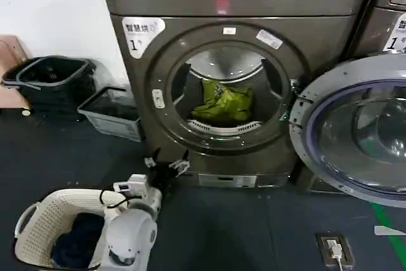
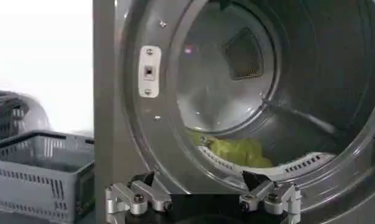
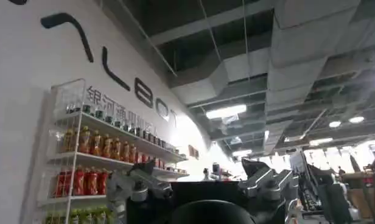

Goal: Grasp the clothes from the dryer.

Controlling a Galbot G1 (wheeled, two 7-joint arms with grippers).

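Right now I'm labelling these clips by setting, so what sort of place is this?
Probably a laundry room or a mock-up of one: two front-loading machines, the dryer open with clothes inside, and a white laundry basket on the floor.

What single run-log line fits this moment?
left gripper: open, before dryer port | clothes: in drum, ungrasped | right gripper: open, aimed at ceiling

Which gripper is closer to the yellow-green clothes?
Left. The left gripper sits open, low before the dryer port, below the clothes. The right gripper points up at a ceiling, away.
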